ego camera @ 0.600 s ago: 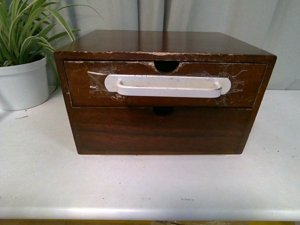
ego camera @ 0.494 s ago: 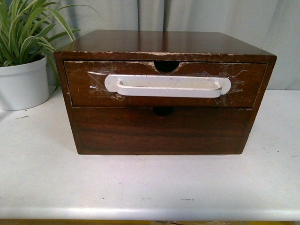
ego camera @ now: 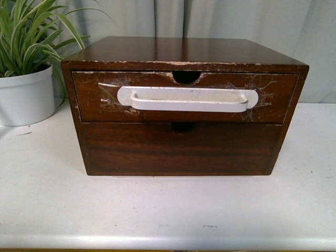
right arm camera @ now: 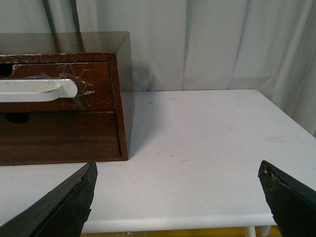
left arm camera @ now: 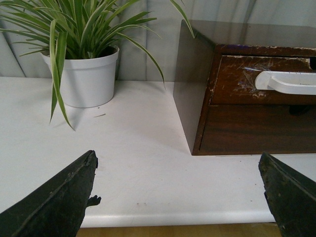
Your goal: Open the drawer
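Pale pleated curtain [ego camera: 236, 21] across the back; white worktop [ego camera: 157, 210] below, lightly scuffed. Toward the back edge, about midway between the side edges: dark wood chest [ego camera: 184, 50], square to the front edge. Upper slot: drawer [ego camera: 184, 117], shut, front flush with the frame, top edge chipped around a half-round notch [ego camera: 186, 77], long white handle [ego camera: 187, 99] taped across. Directly beneath, touching: plain lower drawer [ego camera: 181, 147], also shut. Near the back left corner, beside the chest but apart from it: white pot [ego camera: 25, 97] with striped plant [ego camera: 31, 31], leaf tips reaching toward the chest. Broad bare strip along the front edge; more bare worktop out to the right edge. Left gripper [left arm camera: 177, 160] and right gripper [right arm camera: 177, 168] by the front edge, fingers spread wide around nothing, well apart from the chest.
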